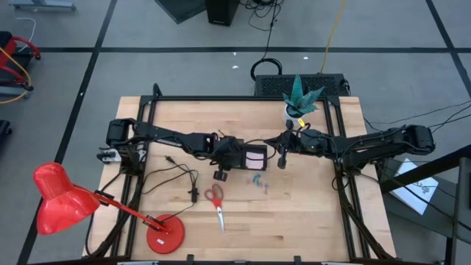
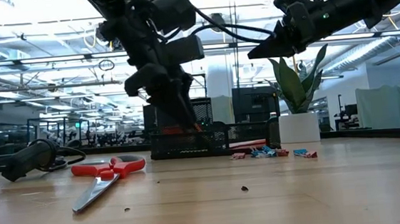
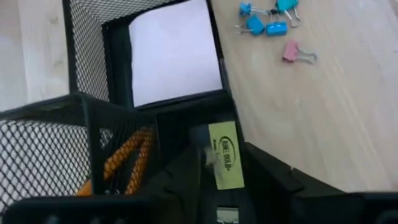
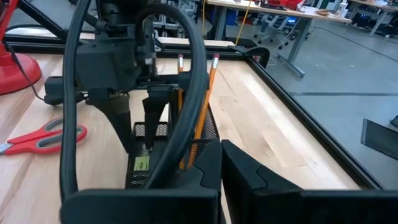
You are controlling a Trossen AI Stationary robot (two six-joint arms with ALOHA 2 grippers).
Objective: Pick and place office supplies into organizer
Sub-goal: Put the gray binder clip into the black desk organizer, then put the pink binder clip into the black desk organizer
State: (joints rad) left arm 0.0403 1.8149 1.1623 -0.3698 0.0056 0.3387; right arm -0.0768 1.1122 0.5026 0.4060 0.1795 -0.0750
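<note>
A: Now, letting go of what with the left tool (image 1: pixel 224 151)?

B: Letting go of the small yellow piece (image 3: pixel 224 163) between both fingers, label facing up. Hanging right over the organizer (image 3: pixel 87 50), down at its small low compartment, beside the taller one.

A: Seeing what inside already?

B: Seeing orange pencils (image 3: pixel 127 158) leaning in the taller compartment and the sticky-note pad (image 3: pixel 174 56) lying flat in the lower one, at three o'clock from the pencils in the high view.

A: Judging the drop how?

B: Judging it as nearly straight down, with hardly any sideways travel. Needing no shift, with the piece already in its compartment and the fingers already spreading. Guessing at a risk of clipping the mesh rim or the pencils.

A: And keeping the right tool (image 1: pixel 282 158) where?

B: Hovering at three o'clock from the organizer, raised above the bench (image 1: pixel 316 213), seemingly pressed together and holding nothing. Waiting, by the look of it.

A: Leaving what outside?

B: Leaving the clips (image 3: pixel 264 18) scattered at about five o'clock from the organizer, and the scissors (image 1: pixel 215 200) at six o'clock, lying lengthwise from twelve to six, handles toward twelve. Reckoning the left arm nearer the scissors and the right arm nearer the clips.
</note>
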